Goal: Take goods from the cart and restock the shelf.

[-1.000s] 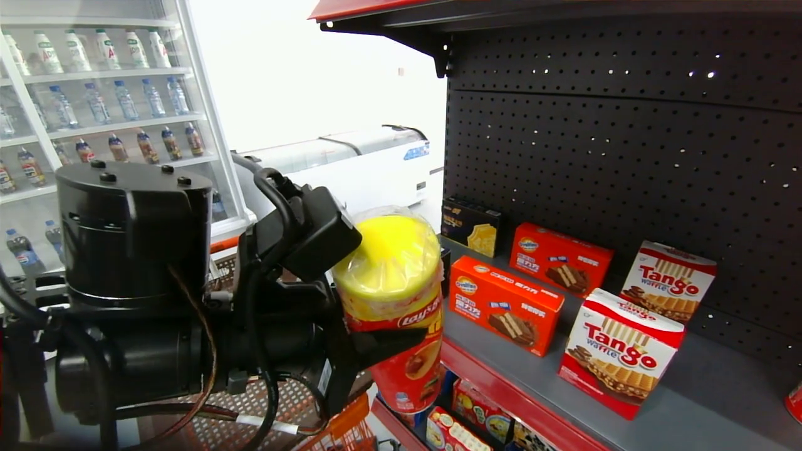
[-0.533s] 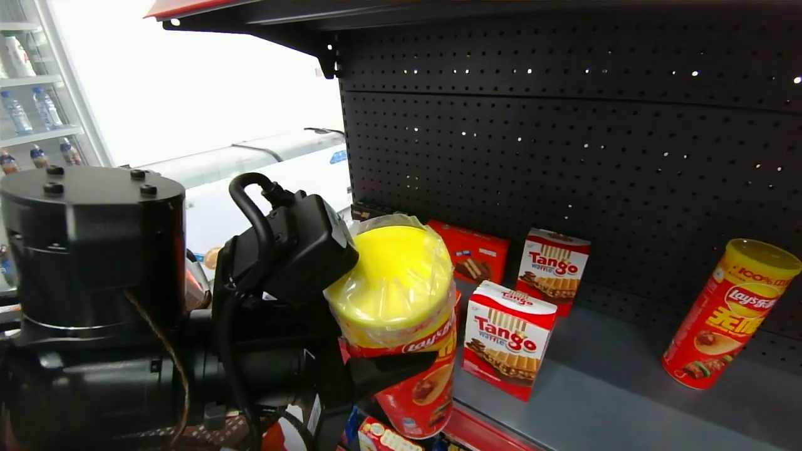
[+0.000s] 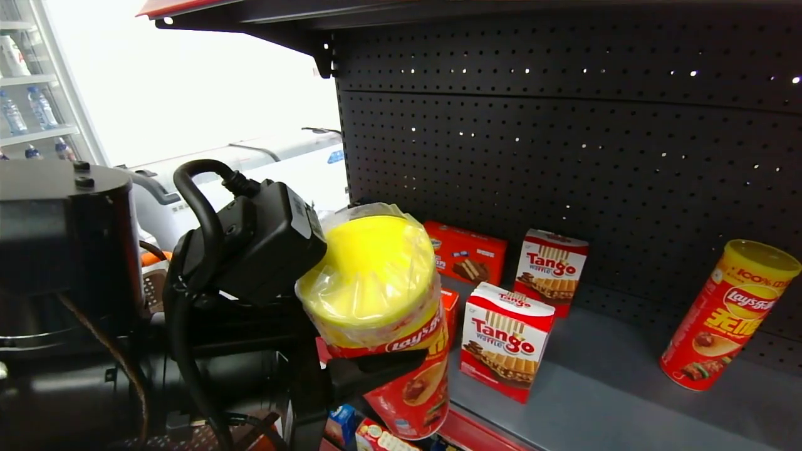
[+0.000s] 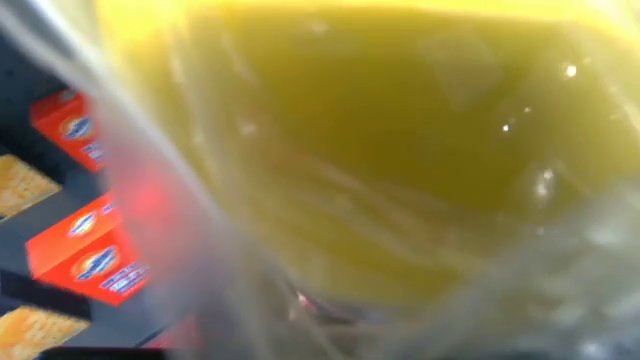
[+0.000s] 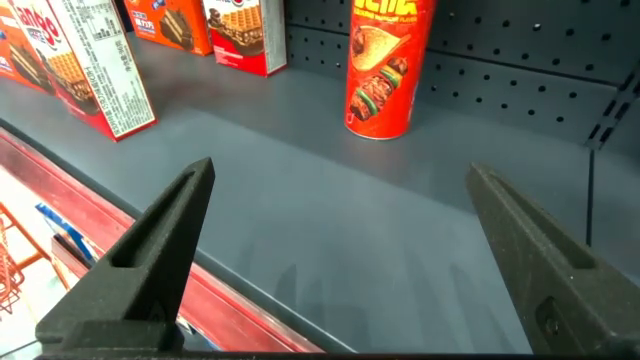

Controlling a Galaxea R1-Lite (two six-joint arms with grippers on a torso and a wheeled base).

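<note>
Left pincer (image 3: pixel 376 363) grips a red chip can (image 3: pixel 376 275) with a yellow lid (plastic-wrapped top), right pincer (image 5: pixel 340 175) gapes wide and empty over the grey shelf (image 5: pixel 330 250).

Behind the left pincer (image 3: pixel 385 313) sits a boxy black camera module (image 3: pixel 263 241) with a white sticker (image 3: pixel 302 210), a thick black cable (image 3: pixel 191 188) looping off it. Farther back, a black cylindrical housing (image 3: pixel 62 213) carries 2 round screws (image 3: pixel 82 182). The right pincer (image 5: pixel 340 170) has 2 matte black wedge fingers (image 5: pixel 160 250).
</note>
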